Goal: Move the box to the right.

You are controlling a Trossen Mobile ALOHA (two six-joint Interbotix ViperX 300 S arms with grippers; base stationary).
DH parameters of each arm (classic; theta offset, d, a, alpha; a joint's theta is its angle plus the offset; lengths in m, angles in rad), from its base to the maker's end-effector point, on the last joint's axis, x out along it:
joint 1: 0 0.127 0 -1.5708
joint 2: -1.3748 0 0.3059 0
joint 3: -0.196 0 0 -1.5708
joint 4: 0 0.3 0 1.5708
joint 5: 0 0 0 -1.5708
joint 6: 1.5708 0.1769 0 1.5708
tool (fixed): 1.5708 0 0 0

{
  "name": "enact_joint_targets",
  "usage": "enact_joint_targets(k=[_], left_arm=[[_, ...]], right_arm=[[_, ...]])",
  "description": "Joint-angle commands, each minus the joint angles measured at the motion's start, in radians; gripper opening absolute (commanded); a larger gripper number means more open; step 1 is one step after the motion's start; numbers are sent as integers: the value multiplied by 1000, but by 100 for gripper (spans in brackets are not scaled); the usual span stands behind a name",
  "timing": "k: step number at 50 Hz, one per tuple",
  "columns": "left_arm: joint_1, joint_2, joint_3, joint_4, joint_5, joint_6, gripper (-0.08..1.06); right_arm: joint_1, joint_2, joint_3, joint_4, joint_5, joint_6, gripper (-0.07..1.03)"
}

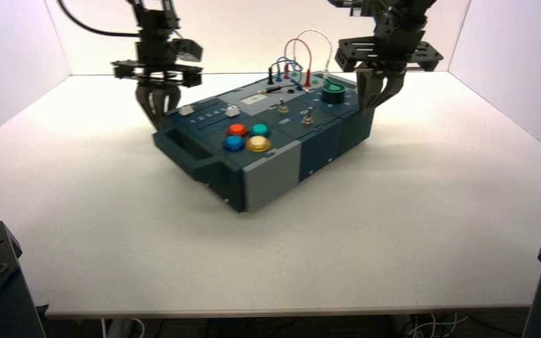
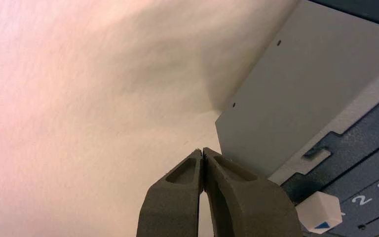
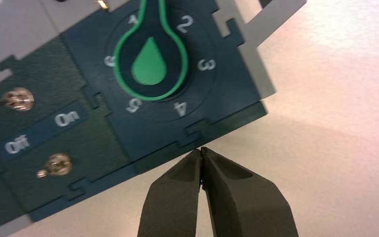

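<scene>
Now the box (image 1: 268, 144) lies between closed left end effector (image 1: 156, 105); closed right end effector (image 1: 377, 95).

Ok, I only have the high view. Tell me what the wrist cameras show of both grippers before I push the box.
Observer: The left gripper is shut, tips together beside the box's grey end wall.
Operator: Give me the right one.
Observer: The right gripper is shut too, tips at the box's edge next to the green knob.
Operator: Read me the lettering there.
Observer: Numbers 1 to 6 ring the knob; the toggle switches have an Off and On label between them.
</scene>
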Motion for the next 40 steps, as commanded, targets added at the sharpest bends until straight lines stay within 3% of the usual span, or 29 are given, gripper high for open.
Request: enact_joint_targets(k=[1,19,32,40], left_arm=[[-55,-5,-69,-20,14,-3,1],[-78,28,-120,-17,23,-2,1],[-8,-17,-115,57,21,-8,1],[61,-77,-115,75,18,-3,1]], right_arm=[[-12,-37,-17,2,3,5,-2],[-41,-37,3,0,8,3,-2],[-49,-60,12,0,15,0,-2],[-49,-109,15,-6,18,-3,-2]])
